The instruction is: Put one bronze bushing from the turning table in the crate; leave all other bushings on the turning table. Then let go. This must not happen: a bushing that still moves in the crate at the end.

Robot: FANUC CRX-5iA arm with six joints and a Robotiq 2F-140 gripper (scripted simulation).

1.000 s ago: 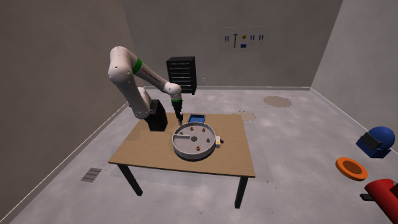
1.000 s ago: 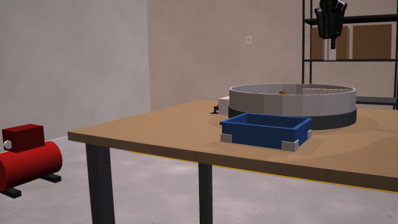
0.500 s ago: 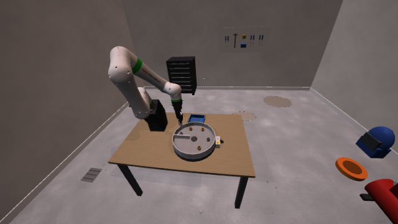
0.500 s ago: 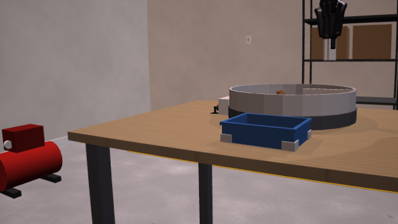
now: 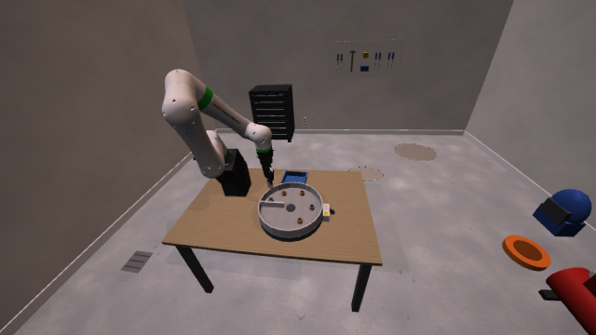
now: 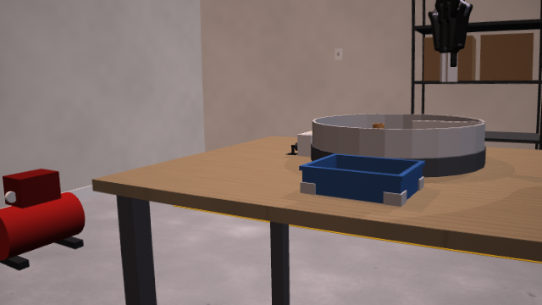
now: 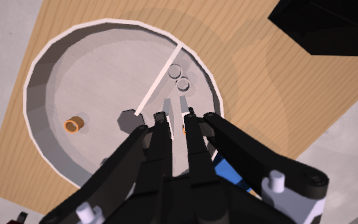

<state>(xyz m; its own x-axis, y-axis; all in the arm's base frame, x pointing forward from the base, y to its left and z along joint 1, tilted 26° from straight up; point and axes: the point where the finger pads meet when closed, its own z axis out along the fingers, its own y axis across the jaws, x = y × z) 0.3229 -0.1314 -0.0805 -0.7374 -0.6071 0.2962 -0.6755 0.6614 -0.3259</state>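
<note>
The round grey turning table (image 5: 279, 232) (image 6: 398, 137) (image 7: 40, 95) stands on the wooden table. It holds bronze bushings (image 5: 300, 220) (image 5: 302, 193) (image 5: 284, 193); one shows in the wrist view (image 7: 74, 125) and one over the rim in the exterior view (image 6: 378, 125). Grey bushings (image 7: 174, 71) (image 7: 183, 84) (image 5: 311, 206) lie in it too. The blue crate (image 5: 294, 177) (image 6: 362, 178) (image 7: 227, 172) stands beside the turning table. My gripper (image 5: 269, 183) (image 6: 449, 72) (image 7: 176, 106) hangs well above the turning table's edge near the crate, fingers nearly together with nothing between them.
A white divider wall (image 7: 157, 82) runs from the turning table's hub (image 7: 131, 119) to its rim. A small white control box (image 5: 326, 210) (image 6: 304, 144) sits against the turning table. The black robot base (image 5: 235, 179) (image 7: 320, 25) stands at the table's corner.
</note>
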